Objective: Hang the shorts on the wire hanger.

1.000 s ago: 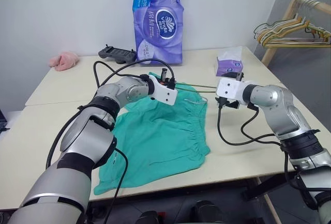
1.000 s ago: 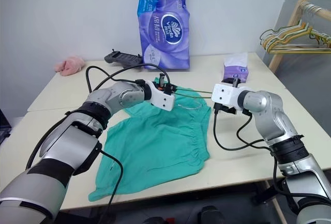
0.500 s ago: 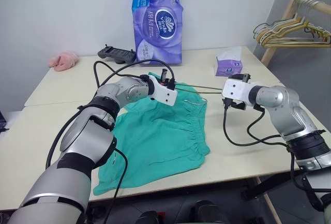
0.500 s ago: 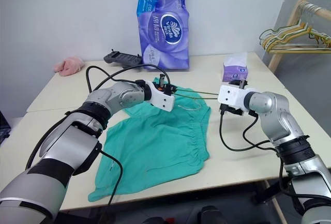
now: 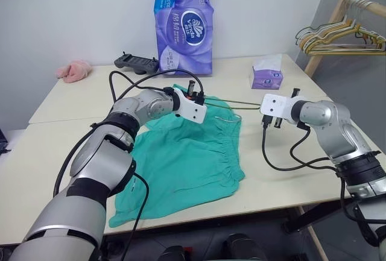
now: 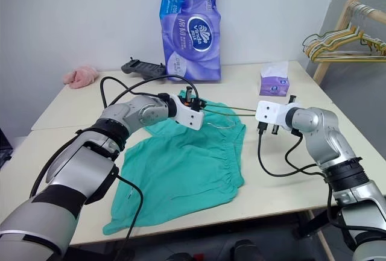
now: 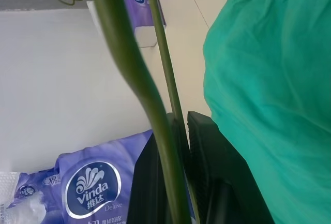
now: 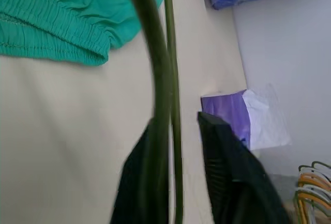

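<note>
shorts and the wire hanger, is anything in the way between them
Nothing visible is. The wire hanger is held above the table at one end by the left gripper, with the right gripper closing on the other end, right over the waistband end of the shorts, which lie flat beneath it.

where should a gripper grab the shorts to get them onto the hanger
Judging by the pose, the gathered waistband of the shorts, approached from the robot's right side: that edge lies bare and bunched nearest the wire hanger, which spans above it.
</note>
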Controlling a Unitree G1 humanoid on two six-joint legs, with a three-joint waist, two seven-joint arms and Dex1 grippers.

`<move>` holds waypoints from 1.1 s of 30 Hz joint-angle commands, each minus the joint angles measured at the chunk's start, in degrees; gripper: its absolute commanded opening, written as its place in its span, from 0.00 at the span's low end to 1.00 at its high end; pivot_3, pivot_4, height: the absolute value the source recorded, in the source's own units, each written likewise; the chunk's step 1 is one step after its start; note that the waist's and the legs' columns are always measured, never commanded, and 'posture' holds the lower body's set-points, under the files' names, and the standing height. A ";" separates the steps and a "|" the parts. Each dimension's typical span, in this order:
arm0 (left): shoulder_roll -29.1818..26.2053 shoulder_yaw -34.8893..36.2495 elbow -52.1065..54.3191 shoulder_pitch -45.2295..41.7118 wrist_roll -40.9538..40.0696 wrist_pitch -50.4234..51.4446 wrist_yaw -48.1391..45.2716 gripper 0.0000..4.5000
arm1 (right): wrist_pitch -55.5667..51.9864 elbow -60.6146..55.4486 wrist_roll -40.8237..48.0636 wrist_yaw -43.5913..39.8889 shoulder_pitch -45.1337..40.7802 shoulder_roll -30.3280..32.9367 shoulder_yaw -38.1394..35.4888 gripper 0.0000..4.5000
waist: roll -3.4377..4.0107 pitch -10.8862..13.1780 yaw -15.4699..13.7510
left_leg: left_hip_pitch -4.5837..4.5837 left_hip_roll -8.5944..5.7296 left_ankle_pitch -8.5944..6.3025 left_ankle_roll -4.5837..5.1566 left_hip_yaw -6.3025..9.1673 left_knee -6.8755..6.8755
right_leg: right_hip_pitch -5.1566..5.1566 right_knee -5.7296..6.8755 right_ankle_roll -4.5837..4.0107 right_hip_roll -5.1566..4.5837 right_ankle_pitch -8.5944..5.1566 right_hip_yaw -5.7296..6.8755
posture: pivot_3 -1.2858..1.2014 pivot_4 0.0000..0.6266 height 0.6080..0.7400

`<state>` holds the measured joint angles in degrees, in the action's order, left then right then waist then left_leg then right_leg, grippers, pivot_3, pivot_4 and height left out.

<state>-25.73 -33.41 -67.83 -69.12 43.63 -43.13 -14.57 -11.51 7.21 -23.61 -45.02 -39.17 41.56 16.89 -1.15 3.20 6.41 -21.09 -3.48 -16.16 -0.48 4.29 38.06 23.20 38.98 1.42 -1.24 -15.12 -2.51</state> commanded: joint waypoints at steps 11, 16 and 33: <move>-0.24 0.67 1.27 -1.74 -1.31 -0.29 -0.38 0.00 | 1.67 -3.53 -2.79 -0.05 -0.74 0.50 -0.68 0.01 | 0.00 0.00 0.00 | 0.00 0.00 0.00 0.00 0.00 0.00 | 0.00 0.00 0.00 0.00 0.00 0.00 | 0.46 0.04 1.00; 0.15 2.17 0.76 -1.30 -4.43 -0.96 -4.45 0.20 | 1.62 -3.24 -2.65 0.31 -1.07 0.35 -1.01 0.00 | 0.00 0.00 0.00 | 0.00 0.00 0.00 0.00 0.00 0.00 | 0.00 0.00 0.00 0.00 0.00 0.01 | 0.46 0.05 1.00; -6.35 7.49 5.03 -0.57 -13.03 -4.96 -14.47 1.00 | 2.50 -2.36 0.66 -0.61 5.46 5.09 -5.06 0.00 | -0.01 0.00 -0.19 | 0.00 0.00 0.00 0.00 -0.01 0.00 | 0.00 0.00 0.00 0.00 0.00 -0.01 | 0.47 0.05 1.00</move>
<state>-31.33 -28.41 -65.46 -69.11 33.42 -46.79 -27.59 -9.42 6.56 -23.88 -45.44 -33.13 44.98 14.59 -1.16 3.20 6.22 -21.08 -3.48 -16.16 -0.48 4.27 38.06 23.20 38.99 1.41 -1.24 -15.12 -2.52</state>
